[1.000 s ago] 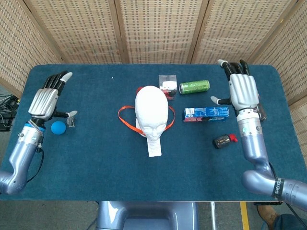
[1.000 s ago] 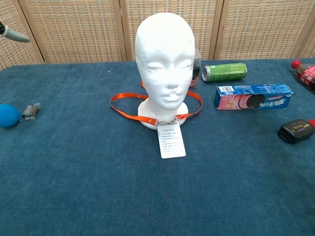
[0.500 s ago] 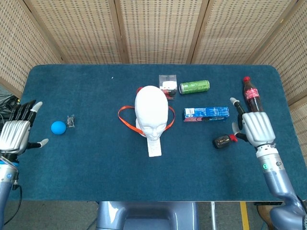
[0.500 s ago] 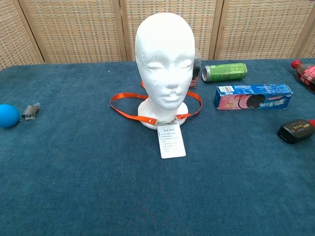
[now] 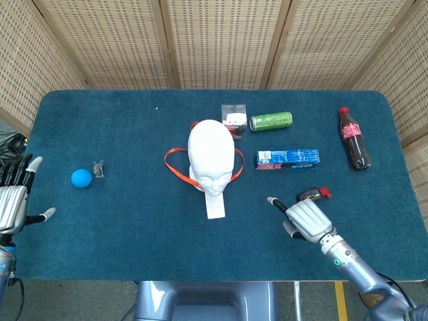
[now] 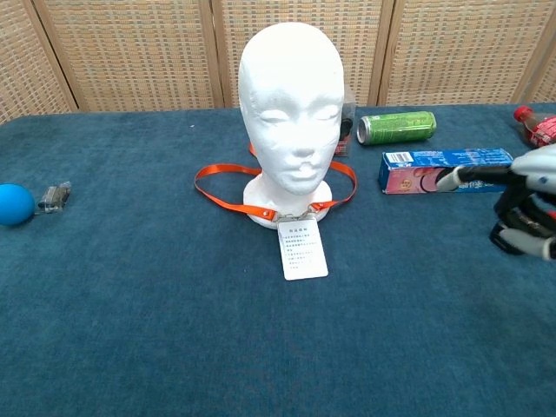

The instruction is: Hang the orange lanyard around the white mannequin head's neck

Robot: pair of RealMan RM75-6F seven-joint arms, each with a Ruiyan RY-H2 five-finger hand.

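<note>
The white mannequin head (image 5: 210,152) stands upright mid-table, also shown facing the chest camera (image 6: 291,109). The orange lanyard (image 5: 175,168) circles its neck base and lies on the cloth, its strap (image 6: 219,193) looping out on both sides. A white badge card (image 5: 215,204) lies flat in front of the base (image 6: 302,252). My right hand (image 5: 306,221) hovers low over the front right of the table, empty, and shows at the chest view's right edge (image 6: 526,213). My left hand (image 5: 12,204) hovers over the table's left edge, fingers apart, holding nothing.
A blue ball (image 5: 81,178) and a small metal clip (image 5: 99,168) lie at the left. Behind and right of the head are a clear box (image 5: 234,117), a green can (image 5: 271,121), a blue cookie box (image 5: 287,158), a cola bottle (image 5: 354,138) and a small black bottle (image 5: 309,194).
My right hand has swept from the table's right side to the front, left of the small black bottle. My left hand has drawn back to the left edge. The lanyard has not moved.
</note>
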